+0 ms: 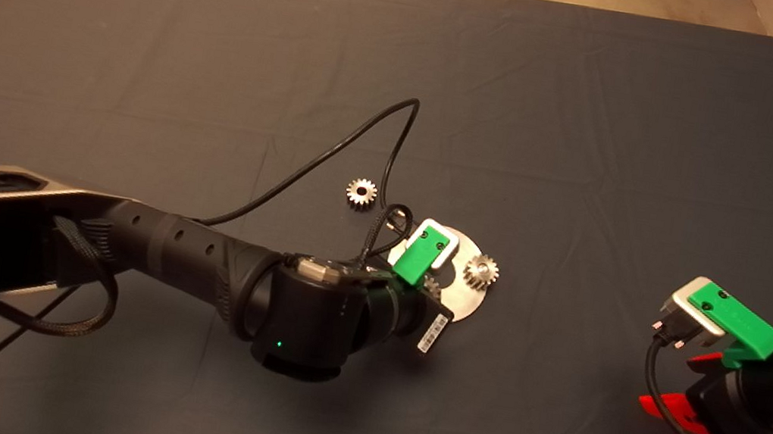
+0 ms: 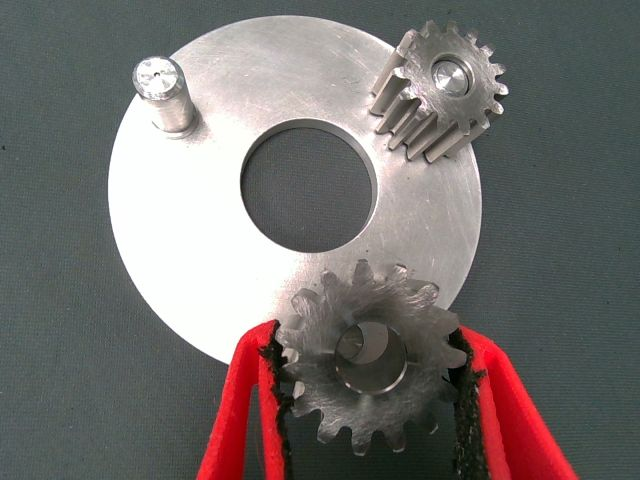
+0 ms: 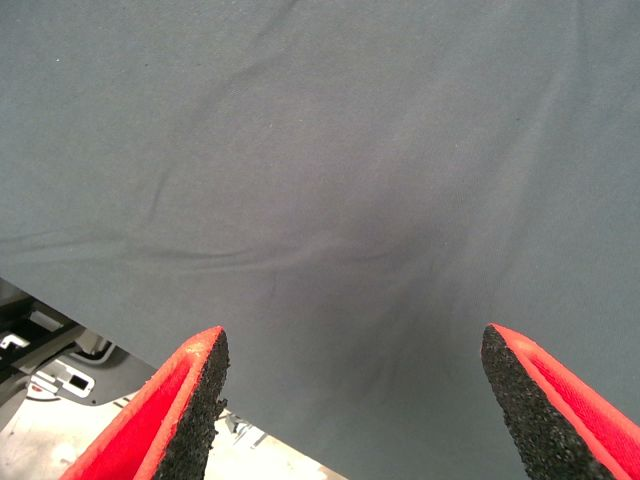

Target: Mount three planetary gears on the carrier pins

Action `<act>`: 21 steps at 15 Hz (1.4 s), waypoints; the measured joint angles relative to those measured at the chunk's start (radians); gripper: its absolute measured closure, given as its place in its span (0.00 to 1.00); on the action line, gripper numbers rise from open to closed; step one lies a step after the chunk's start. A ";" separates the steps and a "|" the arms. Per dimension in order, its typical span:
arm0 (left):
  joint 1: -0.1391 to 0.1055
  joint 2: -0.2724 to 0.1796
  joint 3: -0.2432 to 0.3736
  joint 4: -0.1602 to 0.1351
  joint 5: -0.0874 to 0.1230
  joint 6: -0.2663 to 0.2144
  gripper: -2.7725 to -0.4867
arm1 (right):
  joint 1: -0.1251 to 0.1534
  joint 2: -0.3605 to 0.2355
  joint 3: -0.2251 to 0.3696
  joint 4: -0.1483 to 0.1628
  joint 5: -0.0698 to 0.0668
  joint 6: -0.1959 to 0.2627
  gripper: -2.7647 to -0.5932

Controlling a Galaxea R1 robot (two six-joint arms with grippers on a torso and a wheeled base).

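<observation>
The shiny round disc (image 2: 200, 230) with a central hole lies mid-mat (image 1: 466, 298). One planetary gear (image 2: 445, 90) sits on a carrier pin at the disc's rim, also seen in the head view (image 1: 481, 270). One pin (image 2: 160, 90) stands bare. My left gripper (image 2: 365, 340) is over the disc's near edge (image 1: 433, 289), shut on a second gear (image 2: 365, 375); a pin top shows through its bore. The third gear (image 1: 361, 191) lies flat on the mat just beyond the disc to the left. My right gripper (image 1: 666, 383) waits open and empty at the lower right (image 3: 355, 345).
A black cable (image 1: 335, 152) loops from the left wrist over the mat behind the loose gear. The dark mat (image 1: 594, 164) reaches the beige floor at the far and left edges. The right wrist view shows the mat's edge (image 3: 120, 340) and the floor.
</observation>
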 joint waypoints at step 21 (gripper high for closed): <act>0.073 0.019 -0.021 0.079 -0.005 0.321 0.93 | 0.074 0.000 0.000 0.042 0.001 0.000 0.42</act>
